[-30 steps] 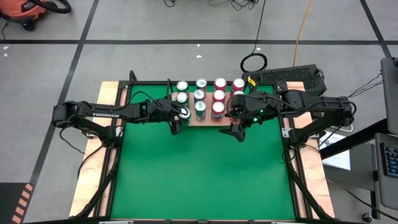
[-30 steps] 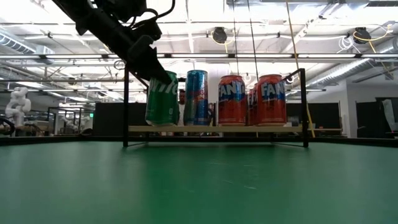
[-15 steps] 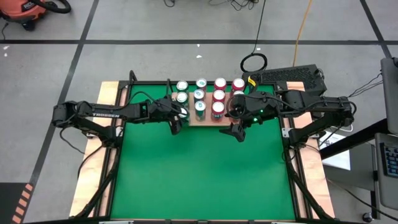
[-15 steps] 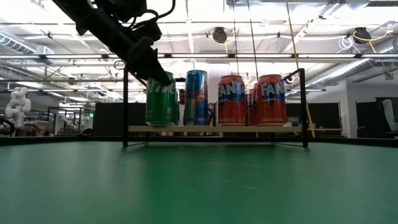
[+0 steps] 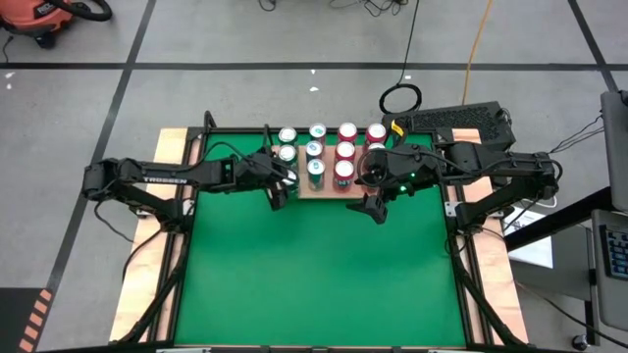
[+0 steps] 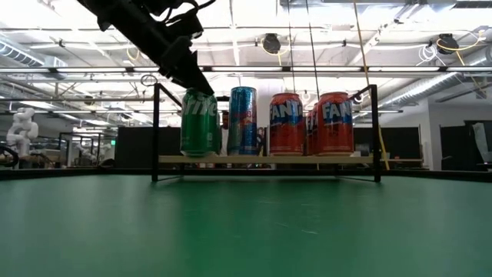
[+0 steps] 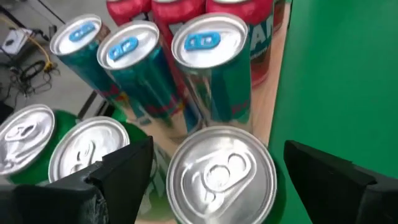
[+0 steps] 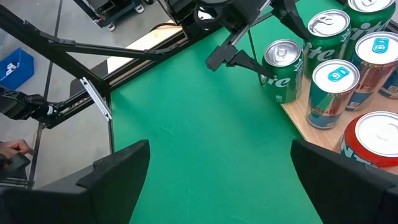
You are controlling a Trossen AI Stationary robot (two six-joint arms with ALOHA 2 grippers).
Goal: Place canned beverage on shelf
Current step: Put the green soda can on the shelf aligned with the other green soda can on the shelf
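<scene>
The green can (image 7: 221, 176) is seen standing upright on the shelf (image 5: 329, 191), at the near left corner of the light-wood board, just beside a teal can (image 7: 211, 68) with more green cans (image 7: 90, 155) behind it and red cans (image 6: 287, 123) filling the right side. The left gripper (image 7: 211, 174) is held above and around this can: in the left wrist view its two fingers (image 7: 124, 171) are spread wide on either side of the lid with clear gaps, so nothing is gripped. In the low view the left arm is seen reaching down from above, its tip at the can's top rim.

The right gripper (image 5: 373, 208) is parked over the green surface (image 5: 324, 265) just in front of the shelf's right half, its fingers spread wide and empty.

The release step is judged to be in hand, the can being already set down on the board. What the next move seems to call for is a straight lift and withdrawal of the left gripper, clear of the rim and of the black rail (image 6: 156, 131), so that the freshly placed can is not nudged or tipped against its neighbours
</scene>
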